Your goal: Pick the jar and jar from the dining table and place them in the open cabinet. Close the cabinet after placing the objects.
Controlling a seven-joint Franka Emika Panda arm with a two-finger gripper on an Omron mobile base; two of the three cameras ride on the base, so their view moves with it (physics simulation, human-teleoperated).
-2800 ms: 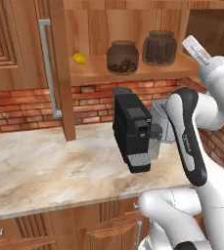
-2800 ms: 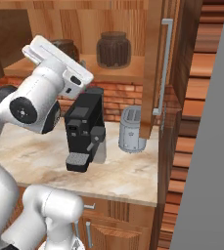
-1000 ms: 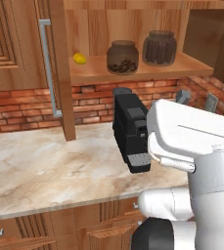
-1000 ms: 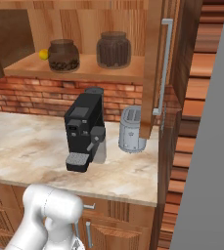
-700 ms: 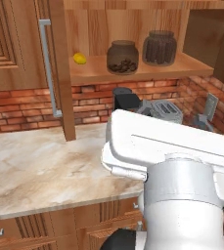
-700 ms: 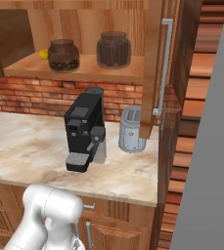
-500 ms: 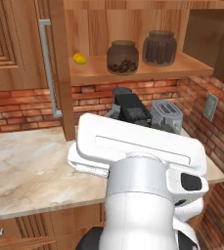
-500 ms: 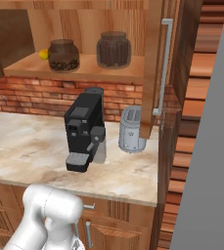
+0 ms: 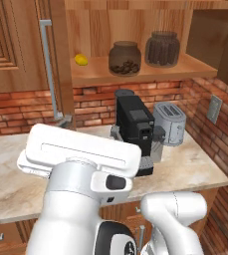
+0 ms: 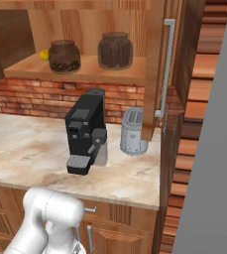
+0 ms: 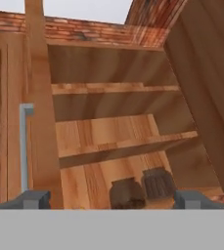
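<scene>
Two squat clear glass jars (image 9: 124, 58) unmoved on open brown wooden cabinet (image 10: 80, 69) shelf, hand (image 11: 111, 197) empty, fingers spread wide, white arm swung further left.

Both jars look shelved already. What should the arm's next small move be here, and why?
Probably swing the open gripper toward the left door's handle to begin closing the cabinet. The bean jar and the stick jar stand on the bottom shelf, both doors stand open, and the fingers hold nothing.

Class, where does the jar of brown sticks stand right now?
The jar of brown sticks stands on the open cabinet's lowest shelf, right of the bean jar, above the toaster.
</scene>
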